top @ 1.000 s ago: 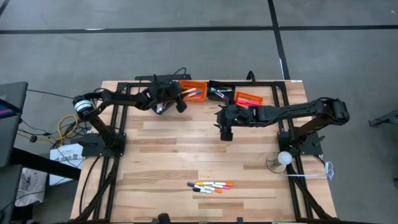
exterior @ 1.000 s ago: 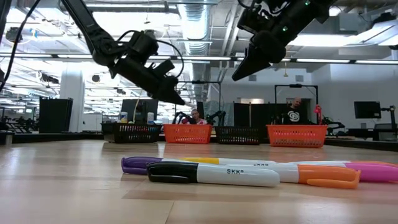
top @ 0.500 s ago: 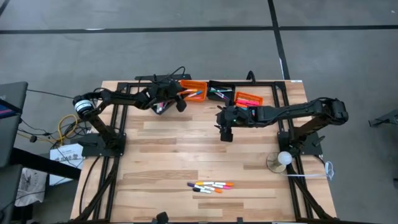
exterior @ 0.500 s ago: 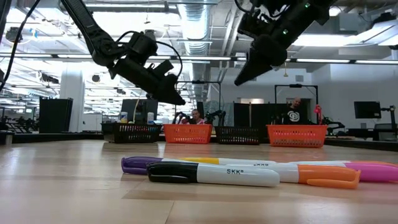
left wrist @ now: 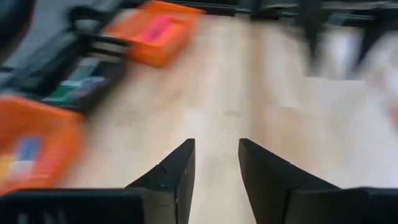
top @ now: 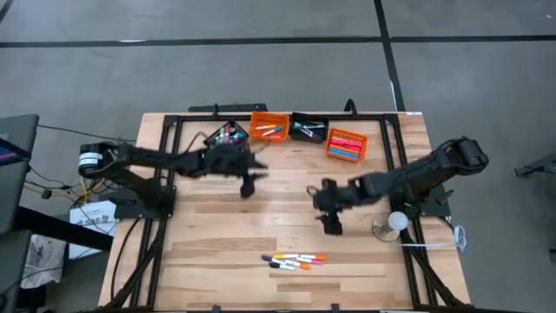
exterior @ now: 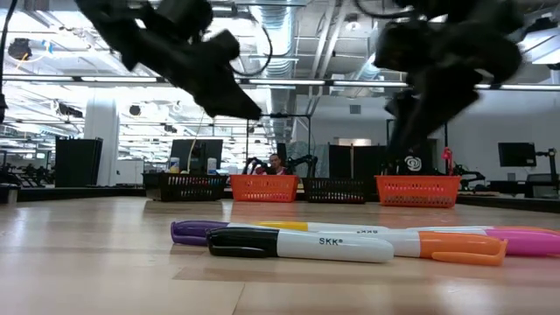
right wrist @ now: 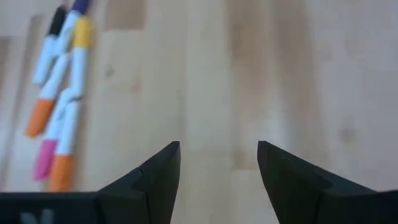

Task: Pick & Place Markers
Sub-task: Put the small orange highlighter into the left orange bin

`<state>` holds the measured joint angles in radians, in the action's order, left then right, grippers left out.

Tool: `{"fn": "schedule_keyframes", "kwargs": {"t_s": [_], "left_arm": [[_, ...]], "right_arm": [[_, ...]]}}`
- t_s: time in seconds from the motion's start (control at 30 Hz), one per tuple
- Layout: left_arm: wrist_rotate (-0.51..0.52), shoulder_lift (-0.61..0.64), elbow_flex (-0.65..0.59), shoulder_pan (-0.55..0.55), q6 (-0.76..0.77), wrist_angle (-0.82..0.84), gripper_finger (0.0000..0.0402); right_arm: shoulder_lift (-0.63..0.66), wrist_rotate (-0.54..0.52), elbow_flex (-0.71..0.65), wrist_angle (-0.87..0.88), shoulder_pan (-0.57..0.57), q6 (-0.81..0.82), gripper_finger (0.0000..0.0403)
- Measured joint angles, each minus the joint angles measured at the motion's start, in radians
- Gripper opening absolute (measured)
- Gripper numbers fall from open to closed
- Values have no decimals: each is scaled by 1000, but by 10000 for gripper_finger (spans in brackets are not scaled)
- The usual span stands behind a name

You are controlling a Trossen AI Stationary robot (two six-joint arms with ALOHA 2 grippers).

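Both arms swung from bins toward table front | right end effector (top: 333, 228) apart, left end effector (top: 247, 185) apart (both empty) | markers (top: 294, 260) near front edge | light, stiff, slippery; pinch mid-barrel

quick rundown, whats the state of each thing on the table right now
left gripper: jaws open, empty, above bare wood
right gripper: jaws open, empty, above the table short of the loose markers
loose markers: lying flat in a cluster near the table's front edge
black bin on the left: holds markers
orange bin beside it: holds markers
middle black bin: holds markers
orange bin on the right: holds markers
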<state>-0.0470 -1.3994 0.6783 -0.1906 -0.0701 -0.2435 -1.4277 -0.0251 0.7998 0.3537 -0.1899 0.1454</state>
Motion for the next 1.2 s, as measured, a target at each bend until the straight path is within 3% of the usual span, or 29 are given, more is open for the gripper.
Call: {"fn": "schedule_keyframes", "kwargs": {"t_s": [0.27,0.47,0.7,0.97,1.2], "left_arm": [[243,27,-67,390,182,-18,122],[377,-36,-72,572,240,-129,123],[385,-127,-71,622,349,-205,127],[383,-179,-71,651,420,-235,127],[384,-179,-70,656,427,-255,127]], "right_arm": [[-1,-206,-73,-133,-295,264,191],[-18,-305,-94,-199,-465,435,187],[-176,-341,-96,-313,-564,525,195],[-325,-339,-16,-294,-565,528,207],[-373,-332,18,-271,-547,525,210]]}}
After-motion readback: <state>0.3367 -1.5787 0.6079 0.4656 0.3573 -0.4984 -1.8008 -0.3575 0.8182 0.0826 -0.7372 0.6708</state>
